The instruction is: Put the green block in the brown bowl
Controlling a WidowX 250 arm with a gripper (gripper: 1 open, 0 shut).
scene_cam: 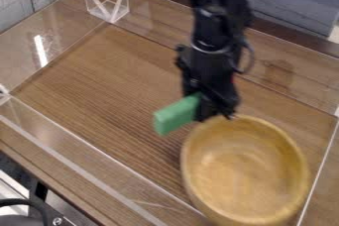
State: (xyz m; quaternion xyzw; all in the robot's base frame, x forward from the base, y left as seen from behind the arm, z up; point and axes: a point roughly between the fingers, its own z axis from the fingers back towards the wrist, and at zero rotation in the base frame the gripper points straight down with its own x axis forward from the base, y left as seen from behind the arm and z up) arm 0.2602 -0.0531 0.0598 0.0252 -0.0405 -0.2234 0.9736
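So the bowl [247,178] is the thing nearest the camera here, sitting low and right on the wooden table [93,81], and as far as I can tell it's got nothing in it yet. It looks a bit smeared, like the shot has some blur, so don't quote me on the finer details.

Just past the bowl's far-left rim is the block [175,115]. It's up off the table, hanging from the gripper [209,104], which is pinching 1 end of it with the jaws set narrow around that end. So the grab and lift look done. What's left, I'd say: carry it the last bit over the rim, get it above the middle of the bowl, and let go. Right now it's beside the bowl, near the rim, not over the hollow.

Orientation-wise, the block's long axis runs roughly from lower left to upper right in the picture, tilted a bit, with the free end sticking out to the left, away from the bowl, and drooping slightly. The held end is the one closer to the rim. It has plenty of room to drop in whichever way it points, I reckon.

Behind that it's just the dark arm [212,22] going up and back, with a clear plastic wall [106,7] at the far side.
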